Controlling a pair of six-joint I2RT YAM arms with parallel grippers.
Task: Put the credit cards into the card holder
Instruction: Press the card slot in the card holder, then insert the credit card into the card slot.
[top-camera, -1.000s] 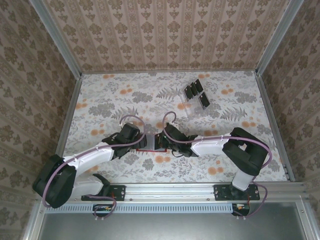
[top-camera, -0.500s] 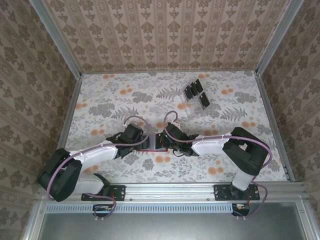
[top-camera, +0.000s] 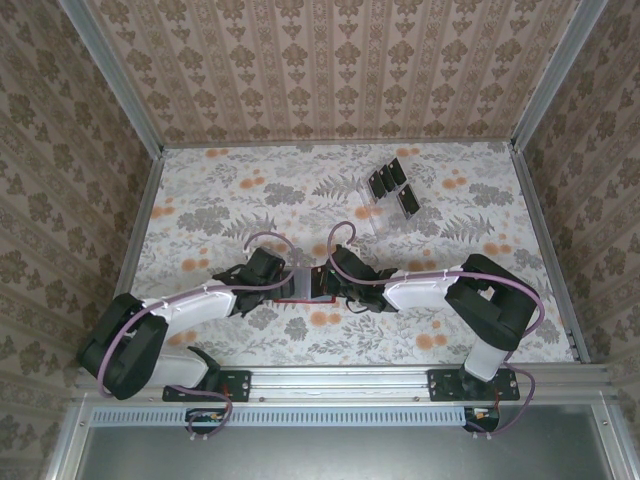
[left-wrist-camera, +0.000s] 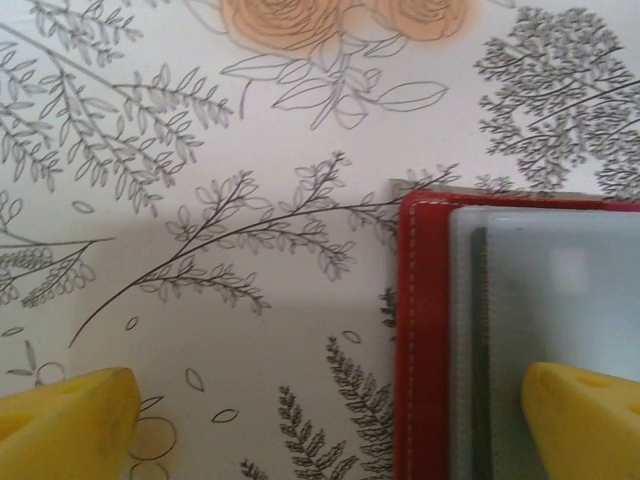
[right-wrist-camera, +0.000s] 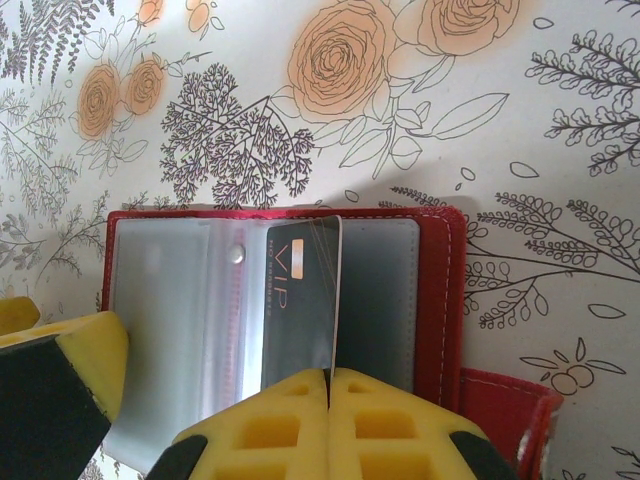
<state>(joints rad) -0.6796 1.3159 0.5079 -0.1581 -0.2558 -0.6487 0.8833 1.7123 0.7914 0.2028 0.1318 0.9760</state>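
**Q:** Where does the small red folding wallet (right-wrist-camera: 445, 290) with the greyish inside lie?

**A:** We see it spread open and flat on the flower-printed tabletop (top-camera: 200, 200), clear sleeves upward, directly between the two grippers. Its red closing tab (right-wrist-camera: 510, 410) juts out past one stitched edge of the wallet.

**Q:** What stands at the wallet, and in what state is each tool?

**A:** The right gripper (right-wrist-camera: 328, 400) is closed, its yellow pads pressed together on the near edge of a flat black rectangular card (right-wrist-camera: 300, 300) marked "VIP". That card lies over the wallet's middle sleeves, just beside the small metal snap (right-wrist-camera: 236, 255). The left gripper (left-wrist-camera: 325, 425) is spread wide and holds nothing. One yellow fingertip (left-wrist-camera: 585, 420) hangs over the wallet's grey inside, the other over bare tabletop beside the wallet's red border.

**Q:** And the remaining cards?

**A:** We find more flat black cards (top-camera: 388, 180) standing in a clear plastic slotted rack (top-camera: 372, 213), well apart from the wallet, on its far side.
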